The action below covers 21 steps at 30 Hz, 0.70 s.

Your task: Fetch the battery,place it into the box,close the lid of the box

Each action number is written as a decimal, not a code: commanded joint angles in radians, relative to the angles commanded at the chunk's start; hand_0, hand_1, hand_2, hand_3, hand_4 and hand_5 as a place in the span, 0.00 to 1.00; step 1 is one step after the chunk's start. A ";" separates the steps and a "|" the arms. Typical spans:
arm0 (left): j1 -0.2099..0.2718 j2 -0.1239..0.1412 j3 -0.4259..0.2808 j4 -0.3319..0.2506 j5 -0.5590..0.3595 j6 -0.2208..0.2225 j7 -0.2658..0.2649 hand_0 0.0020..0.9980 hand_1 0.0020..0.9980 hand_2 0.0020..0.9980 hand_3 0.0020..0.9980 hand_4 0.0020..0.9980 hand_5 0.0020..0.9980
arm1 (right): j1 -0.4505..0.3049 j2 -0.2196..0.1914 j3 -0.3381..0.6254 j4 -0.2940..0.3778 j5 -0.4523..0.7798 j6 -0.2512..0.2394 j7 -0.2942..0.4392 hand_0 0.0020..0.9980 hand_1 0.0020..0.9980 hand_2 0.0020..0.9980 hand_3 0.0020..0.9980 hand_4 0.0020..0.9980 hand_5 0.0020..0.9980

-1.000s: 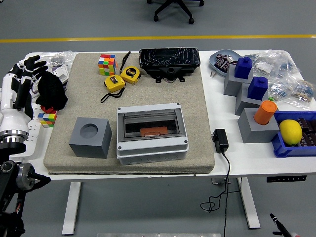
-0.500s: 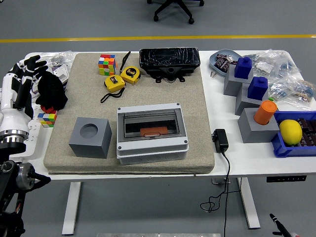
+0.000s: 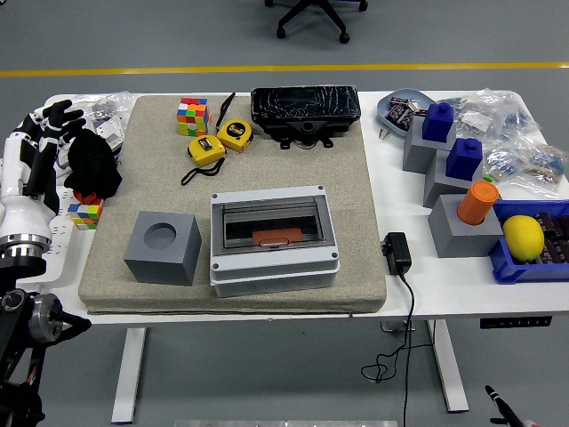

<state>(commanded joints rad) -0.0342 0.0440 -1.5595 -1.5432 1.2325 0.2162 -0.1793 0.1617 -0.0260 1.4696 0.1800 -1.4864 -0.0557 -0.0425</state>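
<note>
At table's left edge I'm resting left hand [image 3: 55, 120], fingers relaxed, empty | box [image 3: 274, 240] lid looking closed | next: verifying battery inside.

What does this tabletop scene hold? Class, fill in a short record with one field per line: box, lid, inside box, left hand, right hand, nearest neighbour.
box: grey box on the beige mat, near its front edge
lid: transparent lid down over the box
inside box: orange item visible through the lid
left hand: left hand at the table's left edge, fingers relaxed, holding nothing
right hand: just in view at the bottom-right corner, below the table
nearest neighbour: grey block with round hole, left of the box
</note>
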 joint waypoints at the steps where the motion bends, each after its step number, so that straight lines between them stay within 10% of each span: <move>1: 0.000 0.000 0.000 0.000 0.000 0.000 0.000 0.72 0.67 0.64 0.65 1.00 0.71 | 0.000 0.000 0.000 0.000 0.000 0.000 0.000 0.93 0.79 0.74 0.78 1.00 1.00; 21: 0.004 -0.004 -0.007 -0.002 0.010 0.005 0.003 0.72 0.67 0.64 0.65 1.00 0.70 | -0.005 0.004 0.009 0.000 -0.012 0.001 0.001 0.93 0.79 0.74 0.78 1.00 1.00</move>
<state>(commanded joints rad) -0.0305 0.0396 -1.5660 -1.5455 1.2422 0.2211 -0.1765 0.1565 -0.0218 1.4789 0.1800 -1.4987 -0.0549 -0.0418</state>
